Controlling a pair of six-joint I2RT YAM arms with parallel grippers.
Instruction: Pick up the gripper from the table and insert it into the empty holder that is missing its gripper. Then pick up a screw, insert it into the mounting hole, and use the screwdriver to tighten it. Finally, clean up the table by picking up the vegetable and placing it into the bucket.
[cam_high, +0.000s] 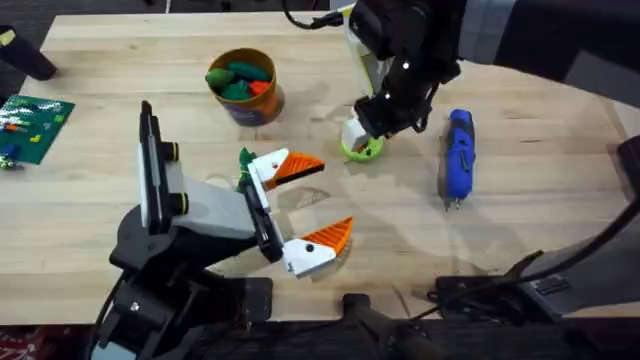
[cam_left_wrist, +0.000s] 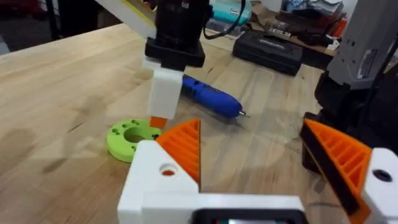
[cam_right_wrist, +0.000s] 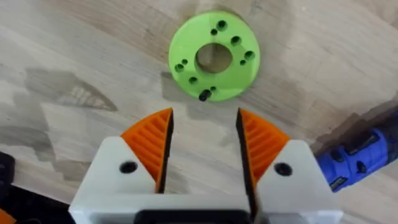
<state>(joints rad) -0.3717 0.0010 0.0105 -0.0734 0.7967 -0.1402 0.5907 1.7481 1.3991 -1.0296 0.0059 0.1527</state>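
A lime-green disc (cam_right_wrist: 214, 56) with a centre hole and several small holes lies on the table (cam_high: 520, 230). A small black screw (cam_right_wrist: 204, 95) stands in one hole at its rim. My right gripper (cam_right_wrist: 204, 134) hangs open just above the disc (cam_high: 364, 149), holding nothing. The blue screwdriver (cam_high: 458, 155) lies on the wood right of the disc. My left gripper (cam_high: 322, 203) is wide open and empty, low over the table's middle. The bucket (cam_high: 262, 105) stands at the back left with green and orange vegetables (cam_high: 240, 78) inside. The loose gripper part and its holder are out of view.
A small green piece (cam_high: 245, 158) lies beside the left gripper's far finger. A green circuit board (cam_high: 32, 125) sits at the table's left edge. Black equipment and cables (cam_left_wrist: 267, 50) lie beyond the screwdriver (cam_left_wrist: 208, 96). Bare wood stretches along the front right.
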